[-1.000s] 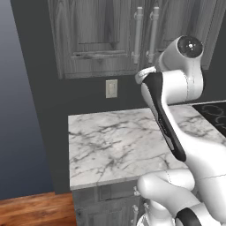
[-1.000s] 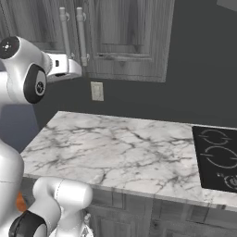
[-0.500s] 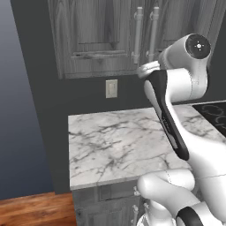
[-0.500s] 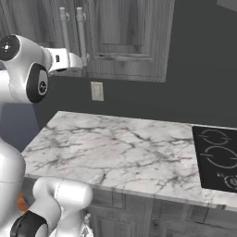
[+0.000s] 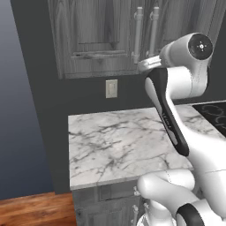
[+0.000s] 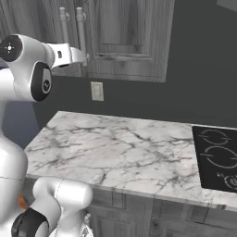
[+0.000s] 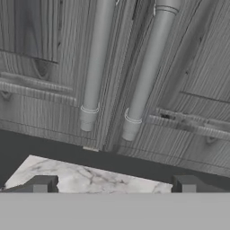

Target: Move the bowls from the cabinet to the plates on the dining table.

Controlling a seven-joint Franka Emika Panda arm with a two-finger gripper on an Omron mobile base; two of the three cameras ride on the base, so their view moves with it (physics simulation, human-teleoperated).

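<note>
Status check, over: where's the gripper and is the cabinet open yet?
Gripper open, empty, raised facing the cabinet handles. Cabinet doors shut, bowls not visible. Nothing between jaws and handles; marble counter below.

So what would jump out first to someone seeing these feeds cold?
Probably the white arm raised to the grey cabinet, its open gripper facing the two silver bar handles where the closed doors meet. Below lies a white marble counter with a black stove at its right end.
</note>
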